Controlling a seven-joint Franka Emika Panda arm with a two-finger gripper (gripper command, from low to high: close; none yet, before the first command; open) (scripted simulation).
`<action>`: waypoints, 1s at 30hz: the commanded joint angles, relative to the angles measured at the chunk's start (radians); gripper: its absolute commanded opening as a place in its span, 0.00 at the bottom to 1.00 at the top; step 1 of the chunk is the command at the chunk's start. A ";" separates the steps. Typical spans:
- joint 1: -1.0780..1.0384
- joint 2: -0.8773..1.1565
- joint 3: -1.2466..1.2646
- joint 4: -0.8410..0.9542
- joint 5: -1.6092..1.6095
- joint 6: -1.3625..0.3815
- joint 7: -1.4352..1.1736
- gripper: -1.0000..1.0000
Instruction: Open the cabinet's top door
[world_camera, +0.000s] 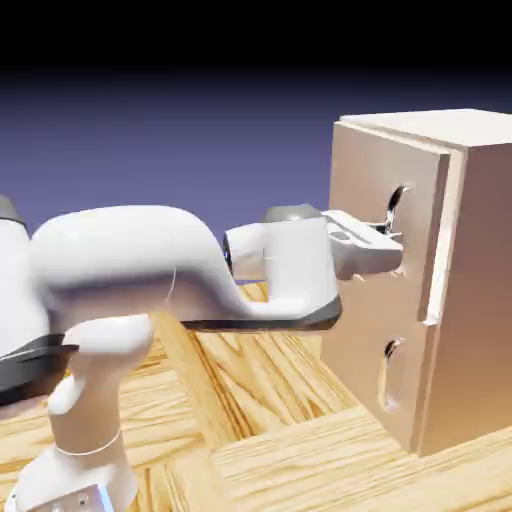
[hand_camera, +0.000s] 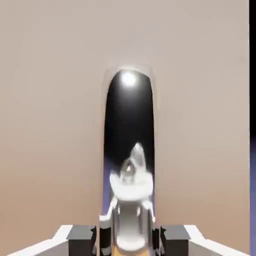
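Observation:
The pale beige-pink cabinet (world_camera: 480, 280) stands on the right in the exterior view. Its top door (world_camera: 362, 165) is the taller upper panel, and a curved silver handle (world_camera: 398, 203) runs down it. My gripper (world_camera: 396, 250) reaches in level from the left and is pressed against the lower part of that handle. In the hand view the mirror-bright handle (hand_camera: 129, 145) rises large in the middle of the door panel (hand_camera: 50, 100). The gripper (hand_camera: 129, 239) is shut on it, with one grey fingertip (hand_camera: 82, 235) on each side.
The shorter lower door (world_camera: 365, 375) with its small silver handle (world_camera: 390, 378) sits below the gripper. The cabinet rests on a wooden plank table (world_camera: 270, 420). The white arm (world_camera: 150, 265) spans the left half of the exterior view.

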 joint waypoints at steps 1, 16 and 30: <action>-0.036 0.003 0.035 -0.032 0.028 -0.029 -0.001 0.00; -0.429 -0.001 0.579 -0.319 0.502 -0.284 -0.001 0.00; -0.668 -0.046 1.085 -0.401 0.988 -0.359 -0.017 0.00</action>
